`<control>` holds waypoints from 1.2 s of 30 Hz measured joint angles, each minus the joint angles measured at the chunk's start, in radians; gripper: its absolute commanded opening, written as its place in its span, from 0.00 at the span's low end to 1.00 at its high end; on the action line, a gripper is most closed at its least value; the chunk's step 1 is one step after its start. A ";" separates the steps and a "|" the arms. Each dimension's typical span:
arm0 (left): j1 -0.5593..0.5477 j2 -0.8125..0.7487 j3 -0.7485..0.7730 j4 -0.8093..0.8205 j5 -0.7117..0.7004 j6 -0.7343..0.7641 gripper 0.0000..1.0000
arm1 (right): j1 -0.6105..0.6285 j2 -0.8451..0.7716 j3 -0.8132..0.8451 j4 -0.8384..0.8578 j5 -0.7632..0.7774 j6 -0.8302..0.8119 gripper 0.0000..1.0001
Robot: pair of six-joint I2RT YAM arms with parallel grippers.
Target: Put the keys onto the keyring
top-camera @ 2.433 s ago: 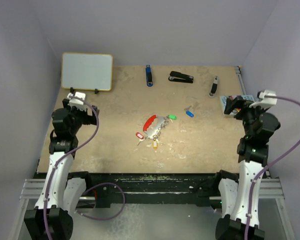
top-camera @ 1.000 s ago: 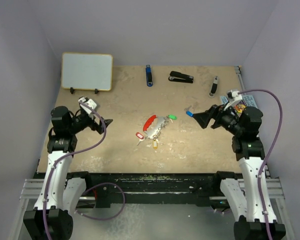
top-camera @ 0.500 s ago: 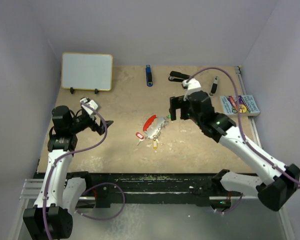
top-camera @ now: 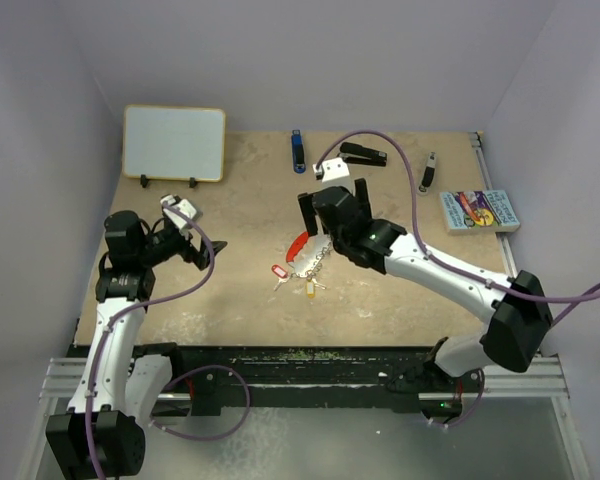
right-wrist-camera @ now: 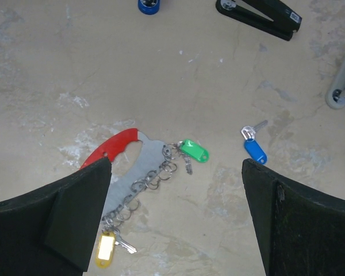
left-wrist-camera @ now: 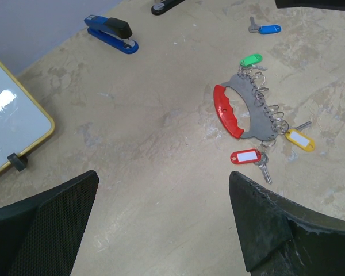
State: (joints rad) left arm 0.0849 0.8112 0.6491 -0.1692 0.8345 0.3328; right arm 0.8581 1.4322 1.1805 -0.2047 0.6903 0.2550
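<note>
The keyring has a red crescent handle [top-camera: 300, 243] on a grey plate with a row of silvery rings [right-wrist-camera: 139, 185]. It lies mid-table and also shows in the left wrist view [left-wrist-camera: 227, 112]. The green-tagged key [right-wrist-camera: 194, 151], yellow-tagged key [right-wrist-camera: 105, 249] and red-tagged key [left-wrist-camera: 245, 156] lie at its rings. The blue-tagged key [right-wrist-camera: 255, 150] lies apart, to the right. My right gripper [right-wrist-camera: 177, 164] hovers open and empty well above the keyring [top-camera: 330, 212]. My left gripper [left-wrist-camera: 164, 175] [top-camera: 205, 248] is open and empty, left of the keyring.
A whiteboard [top-camera: 174, 143] stands at the back left. A blue-and-black stapler [top-camera: 297, 151], a black stapler [top-camera: 363, 154] and a dark pen-like object [top-camera: 427, 172] lie along the back. A book [top-camera: 478, 211] lies at the right edge.
My right arm has swung from the right edge to the middle and now hangs over the keyring. My left gripper tipped toward the table earlier and has since held still.
</note>
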 measured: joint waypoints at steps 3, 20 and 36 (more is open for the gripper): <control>0.000 0.000 0.002 0.000 0.000 -0.001 0.98 | -0.001 0.021 -0.003 0.042 -0.027 0.011 1.00; 0.000 0.000 0.039 0.002 0.002 -0.002 0.98 | 0.004 -0.078 -0.141 0.006 -0.132 -0.082 0.71; 0.000 -0.008 -0.026 0.014 0.018 0.004 0.98 | 0.013 0.070 -0.229 -0.021 -0.281 -0.098 0.45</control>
State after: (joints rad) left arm 0.0849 0.8036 0.6228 -0.1551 0.8520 0.3370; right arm 0.8715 1.5021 0.9520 -0.2253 0.4095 0.1566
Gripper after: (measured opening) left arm 0.982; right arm 0.453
